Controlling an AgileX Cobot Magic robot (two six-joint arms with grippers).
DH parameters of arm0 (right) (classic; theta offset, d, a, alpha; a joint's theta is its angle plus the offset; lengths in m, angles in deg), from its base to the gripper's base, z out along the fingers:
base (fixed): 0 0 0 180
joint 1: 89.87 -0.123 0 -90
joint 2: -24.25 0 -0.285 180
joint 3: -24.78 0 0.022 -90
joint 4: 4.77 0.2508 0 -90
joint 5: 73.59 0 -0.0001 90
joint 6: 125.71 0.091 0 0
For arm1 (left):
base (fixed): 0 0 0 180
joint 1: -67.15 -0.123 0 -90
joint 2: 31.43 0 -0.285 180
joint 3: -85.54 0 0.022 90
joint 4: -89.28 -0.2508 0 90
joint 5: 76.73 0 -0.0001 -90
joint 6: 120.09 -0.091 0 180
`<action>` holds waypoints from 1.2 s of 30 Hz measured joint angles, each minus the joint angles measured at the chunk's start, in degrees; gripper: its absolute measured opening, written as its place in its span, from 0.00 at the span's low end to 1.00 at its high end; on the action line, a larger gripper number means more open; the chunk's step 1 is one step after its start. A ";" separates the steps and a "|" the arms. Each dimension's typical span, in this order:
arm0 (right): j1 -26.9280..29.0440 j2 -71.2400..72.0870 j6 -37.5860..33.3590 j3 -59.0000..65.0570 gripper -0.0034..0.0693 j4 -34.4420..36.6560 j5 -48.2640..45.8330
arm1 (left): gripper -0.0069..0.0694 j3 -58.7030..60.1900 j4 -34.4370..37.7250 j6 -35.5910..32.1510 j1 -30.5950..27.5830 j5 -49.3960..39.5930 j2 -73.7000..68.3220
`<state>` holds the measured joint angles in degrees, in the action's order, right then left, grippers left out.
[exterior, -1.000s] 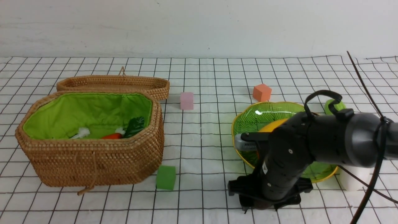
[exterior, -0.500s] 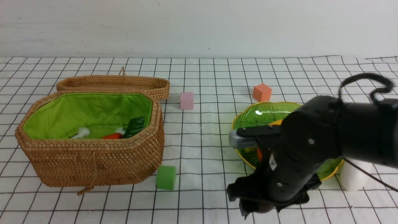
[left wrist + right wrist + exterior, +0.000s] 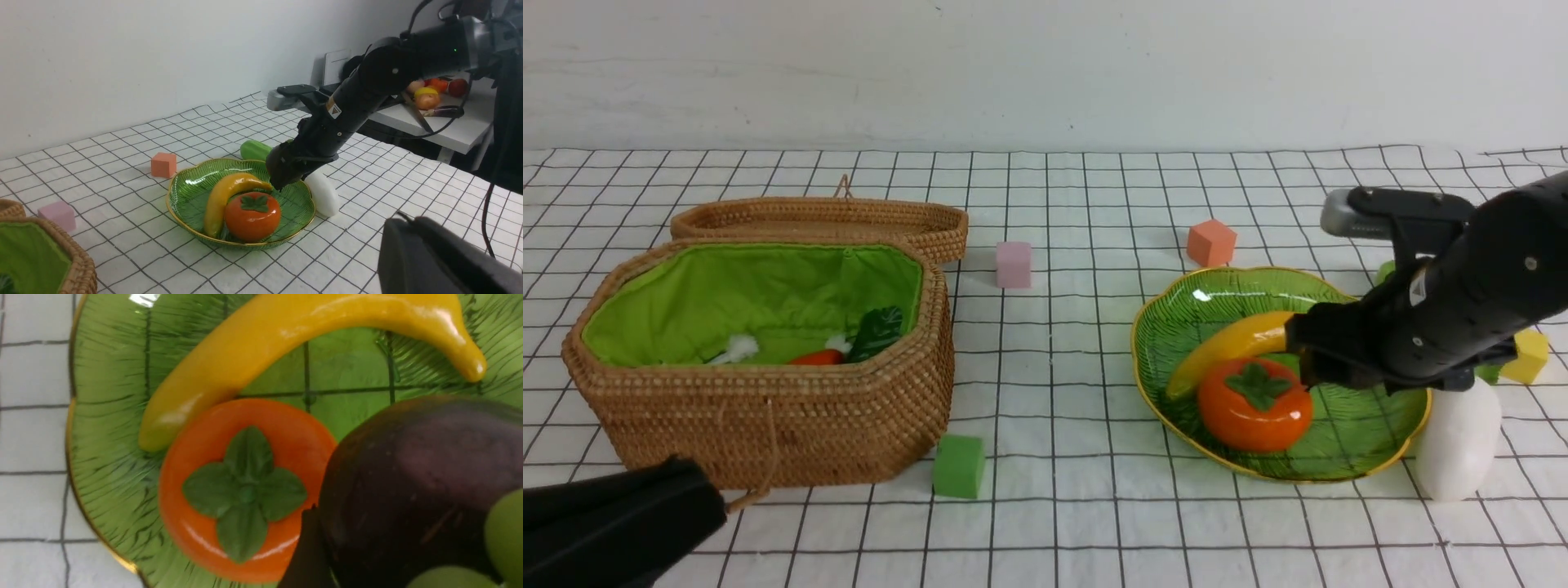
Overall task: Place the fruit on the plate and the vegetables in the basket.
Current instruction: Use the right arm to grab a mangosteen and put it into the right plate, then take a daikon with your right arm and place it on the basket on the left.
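The green glass plate [image 3: 1176, 314] holds a yellow banana [image 3: 1225, 347] and an orange persimmon [image 3: 1254, 408]. My right gripper [image 3: 1339, 363] hangs over the plate's right half, holding the dark purple mangosteen [image 3: 425, 477]; its jaws stand wide around the fruit. In the front view the gripper hides the mangosteen. A white radish [image 3: 1454, 445] lies just right of the plate, and a green gourd [image 3: 255, 150] lies behind it. An orange carrot [image 3: 817, 358] lies in the open woven basket [image 3: 768, 425]. My left gripper [image 3: 404, 222] is shut and empty, low at the front left [image 3: 621, 523].
Foam cubes lie about: pink [image 3: 1013, 264], orange [image 3: 1210, 242], green [image 3: 958, 465] and yellow [image 3: 1527, 355]. The basket's lid [image 3: 825, 219] lies open behind it. A side table [image 3: 449, 122] with more toy produce stands beyond the right arm.
My right gripper rose from the table in front of the plate and swung back and right over the plate with the mangosteen. The left arm came into view at the bottom left.
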<state>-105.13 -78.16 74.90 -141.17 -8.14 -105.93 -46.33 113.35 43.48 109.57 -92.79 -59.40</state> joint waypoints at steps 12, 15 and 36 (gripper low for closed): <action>1.28 5.56 -0.29 -1.64 0.92 0.08 -6.82 | 0.07 0.00 0.19 0.00 0.00 -2.17 0.00; 2.59 9.30 0.29 -2.42 0.84 -1.37 -11.84 | 0.07 0.00 0.19 0.00 0.00 -2.59 0.00; 20.02 -2.96 -2.14 2.46 0.86 13.81 -3.74 | 0.07 0.00 0.19 0.00 0.00 -7.54 0.00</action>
<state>-85.11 -81.12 72.76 -138.71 5.67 -109.67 -46.33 113.54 43.48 109.57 -100.33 -59.40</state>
